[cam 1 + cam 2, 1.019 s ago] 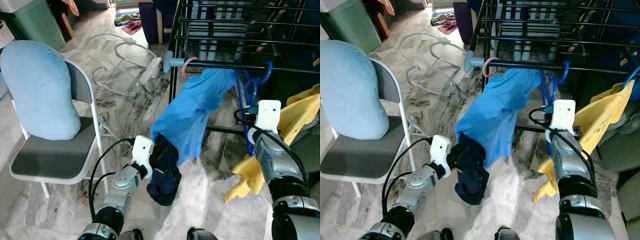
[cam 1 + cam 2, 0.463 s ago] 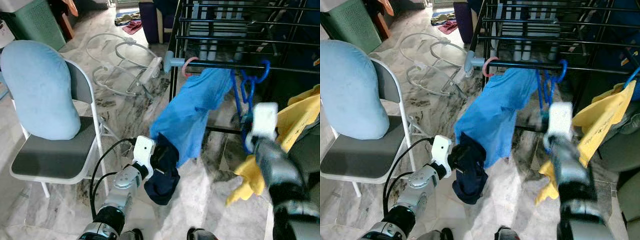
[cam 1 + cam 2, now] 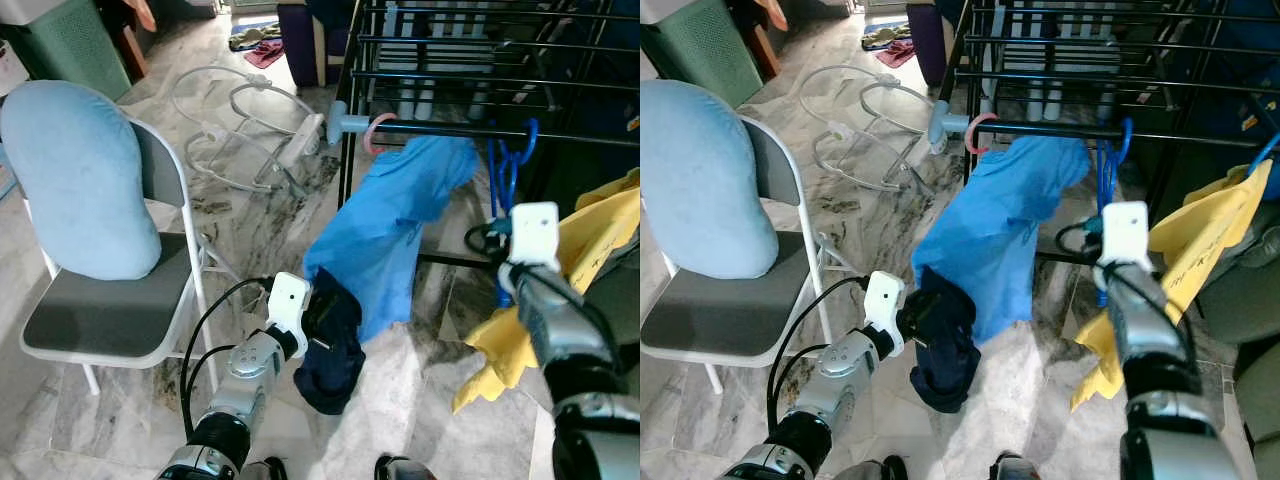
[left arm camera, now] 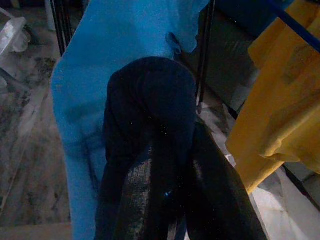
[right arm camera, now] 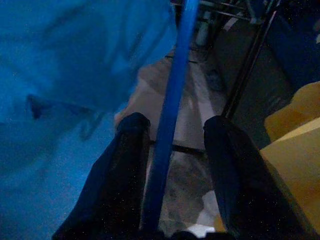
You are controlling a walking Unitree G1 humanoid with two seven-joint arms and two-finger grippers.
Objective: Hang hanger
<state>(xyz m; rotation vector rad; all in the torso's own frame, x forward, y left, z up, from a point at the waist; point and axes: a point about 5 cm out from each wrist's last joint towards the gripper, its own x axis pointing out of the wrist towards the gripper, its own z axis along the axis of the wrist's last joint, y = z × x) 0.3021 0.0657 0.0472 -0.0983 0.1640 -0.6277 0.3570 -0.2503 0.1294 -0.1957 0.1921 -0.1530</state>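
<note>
My right gripper [image 5: 170,165] has its fingers parted around the blue hanger [image 5: 172,100] — its hook already over the rack's rail [image 3: 560,136] (hanging nearly done, I judge). Next: ease clear. My left gripper [image 4: 175,195] pinches one dark garment [image 4: 150,100] beside one blue shirt [image 3: 385,225] — one yellow cloth [image 3: 590,260] hangs near.

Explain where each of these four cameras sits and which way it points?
Left eye, on the head: looks down at the black metal drying rack, both silver arms showing.
Right eye, beside it: same scene, shifted slightly.
Left wrist: looks along the left hand, shut on a dark navy cloth.
Right wrist: looks along the right hand, a blue plastic hanger between its open fingers.
Shared: the bright blue shirt.
</note>
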